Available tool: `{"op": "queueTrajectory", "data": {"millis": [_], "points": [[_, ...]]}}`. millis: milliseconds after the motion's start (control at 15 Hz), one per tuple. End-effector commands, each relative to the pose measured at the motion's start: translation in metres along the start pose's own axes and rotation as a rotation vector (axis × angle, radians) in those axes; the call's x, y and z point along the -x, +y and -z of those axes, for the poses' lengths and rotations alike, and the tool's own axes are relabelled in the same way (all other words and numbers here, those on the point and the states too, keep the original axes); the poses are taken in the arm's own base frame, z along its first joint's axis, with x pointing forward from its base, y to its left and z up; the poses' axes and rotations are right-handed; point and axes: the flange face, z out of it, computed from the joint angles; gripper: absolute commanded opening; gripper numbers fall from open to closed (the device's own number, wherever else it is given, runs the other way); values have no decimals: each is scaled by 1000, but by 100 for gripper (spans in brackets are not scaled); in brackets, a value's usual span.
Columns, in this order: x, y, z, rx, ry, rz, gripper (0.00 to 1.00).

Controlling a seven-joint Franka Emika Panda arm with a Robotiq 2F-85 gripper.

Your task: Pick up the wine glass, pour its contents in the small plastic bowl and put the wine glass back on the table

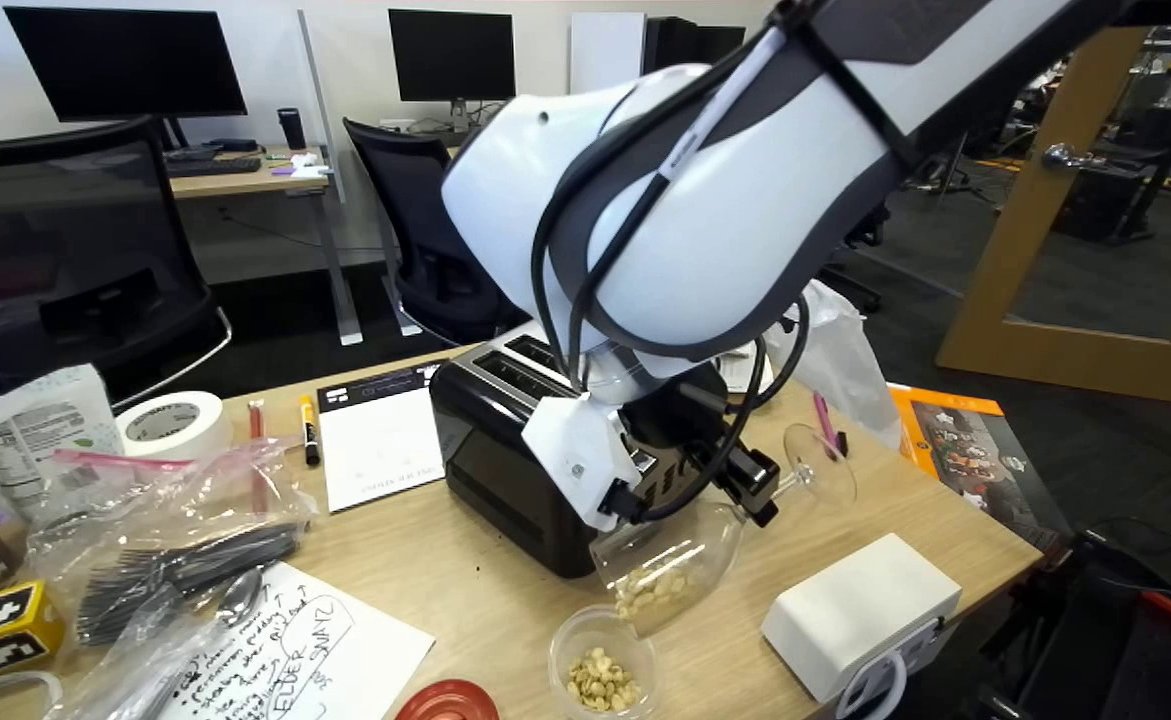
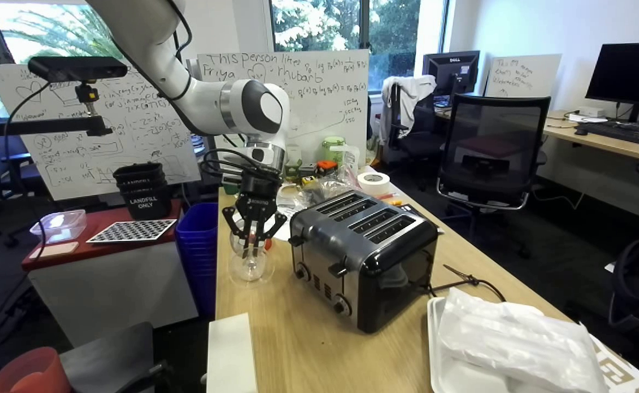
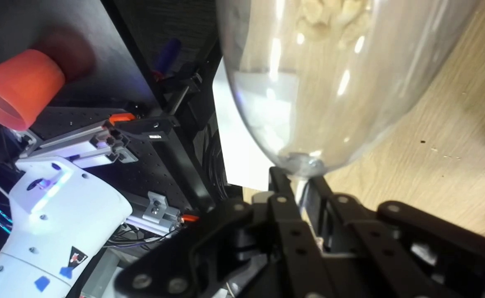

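Nearest in the wrist view, the end effector (image 3: 299, 180) is closed, gripping the wine glass (image 3: 333, 91) by its stem. In an exterior view the glass tilts above the worktop (image 1: 495, 620), its long axis sloping from foot, far right, down to rim, near left. That way lies the small plastic bowl (image 1: 578, 630), under the rim or just beside; I cannot tell. Pale flakes (image 1: 603, 682) sit in both; emptying the glass probably needs more tilt.

Glossy wine glass (image 1: 693, 550), smooth plastic bowl (image 1: 590, 627), wood-grained table (image 1: 490, 605)
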Motion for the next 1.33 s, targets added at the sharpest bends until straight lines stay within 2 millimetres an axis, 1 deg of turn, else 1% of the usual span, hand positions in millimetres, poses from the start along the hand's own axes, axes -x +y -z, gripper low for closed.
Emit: {"op": "queueTrajectory", "data": {"millis": [0, 733, 867, 1000, 1267], "points": [[3, -2, 4, 5, 59, -29, 4], [16, 1, 5, -18, 113, -72, 4], [17, 0, 5, -14, 100, -64, 4], [15, -1, 4, -1, 59, -27, 4], [0, -7, 5, 19, -36, 38, 4]]}}
